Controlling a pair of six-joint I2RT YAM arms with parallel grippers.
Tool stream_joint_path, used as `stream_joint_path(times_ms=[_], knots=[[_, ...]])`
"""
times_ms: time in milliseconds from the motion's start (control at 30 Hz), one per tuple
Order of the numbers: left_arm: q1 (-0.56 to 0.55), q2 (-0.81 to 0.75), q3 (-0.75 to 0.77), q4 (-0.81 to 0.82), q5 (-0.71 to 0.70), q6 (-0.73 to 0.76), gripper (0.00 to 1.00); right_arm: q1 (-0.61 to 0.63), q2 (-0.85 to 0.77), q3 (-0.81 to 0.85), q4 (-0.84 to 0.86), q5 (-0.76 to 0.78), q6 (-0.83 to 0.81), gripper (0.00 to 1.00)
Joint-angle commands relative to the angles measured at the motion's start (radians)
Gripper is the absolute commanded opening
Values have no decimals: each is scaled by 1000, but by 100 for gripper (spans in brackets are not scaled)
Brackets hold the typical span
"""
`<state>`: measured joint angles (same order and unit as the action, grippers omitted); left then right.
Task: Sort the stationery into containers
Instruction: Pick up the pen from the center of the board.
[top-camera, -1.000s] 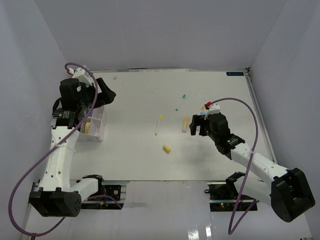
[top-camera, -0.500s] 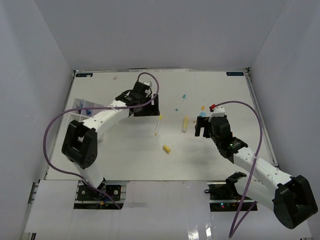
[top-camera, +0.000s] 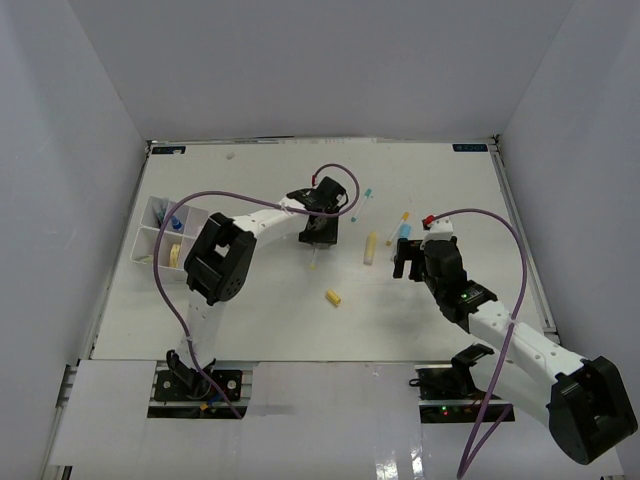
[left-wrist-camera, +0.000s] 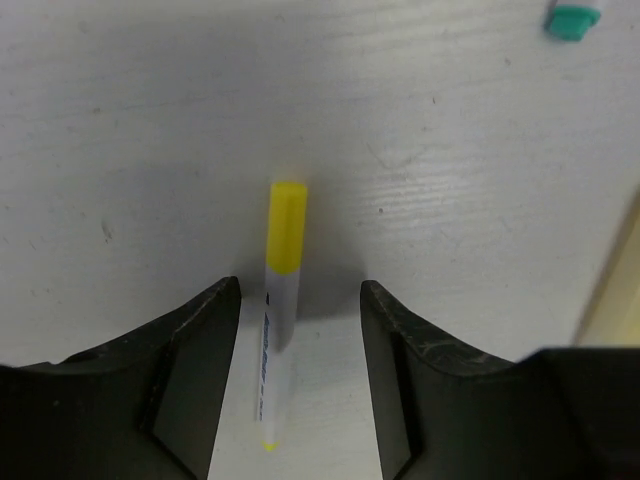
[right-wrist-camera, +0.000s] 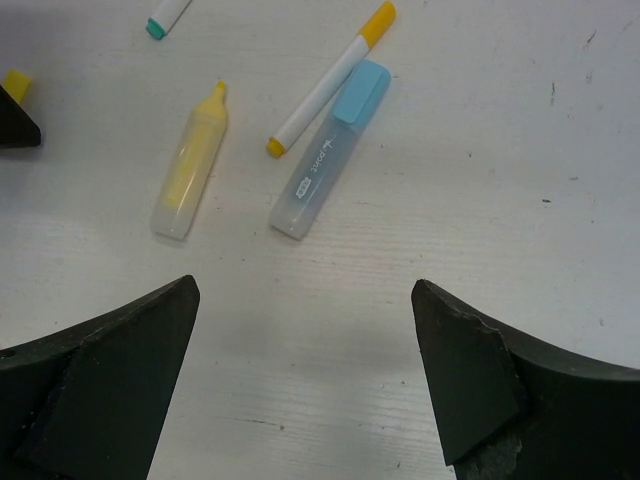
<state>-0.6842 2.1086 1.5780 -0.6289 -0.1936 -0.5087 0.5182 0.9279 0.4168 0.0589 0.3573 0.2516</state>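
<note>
Observed left tool (left-wrist-camera: 300, 290) down at the white surface (left-wrist-camera: 450, 150), jaws apart and straddling a thin white pen with a yellow cap (left-wrist-camera: 278, 320), a narrow gap showing on each side, so not clamped. Recorded right tool (right-wrist-camera: 305, 290) hovering with jaws spread wide, holding nothing, above a clear marker with a light-blue cap (right-wrist-camera: 328, 150), a second yellow-capped white pen (right-wrist-camera: 330, 80) just beside it and a pale yellow highlighter (right-wrist-camera: 190, 170) near. Logged white translucent divided tray (top-camera: 147, 222) at the left side of the surface, well apart from both tools, small items in its compartments; small yellow eraser piece (top-camera: 333, 297) loose between the arms.
</note>
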Motion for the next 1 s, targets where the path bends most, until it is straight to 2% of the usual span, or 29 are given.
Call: stream_joint_path(times_ms=[0, 100, 300, 533, 567, 667, 767, 933, 967], knots=[[3, 8, 60, -15, -69, -7, 61, -3, -21, -13, 53, 16, 5, 93], [3, 39, 83, -22, -70, -4, 58, -3, -21, -15, 55, 14, 6, 93], [2, 67, 77, -35, -73, -11, 44, -4, -21, -21, 56, 14, 8, 93], [-3, 21, 34, -35, -78, -24, 20, -4, -18, -27, 62, 8, 11, 93], [-3, 5, 30, -34, -86, -25, 14, -4, -20, -27, 62, 6, 11, 93], [-3, -71, 7, -20, -145, -11, 5, -4, -24, -29, 62, 6, 11, 93], [2, -186, -53, 30, -239, 27, 1, -6, -29, -30, 64, 3, 12, 93], [37, -415, -232, 207, -355, 128, 0, -6, -40, -39, 70, -3, 15, 93], [49, -497, -306, 281, -387, 150, 0, -7, -40, -39, 71, -6, 14, 93]])
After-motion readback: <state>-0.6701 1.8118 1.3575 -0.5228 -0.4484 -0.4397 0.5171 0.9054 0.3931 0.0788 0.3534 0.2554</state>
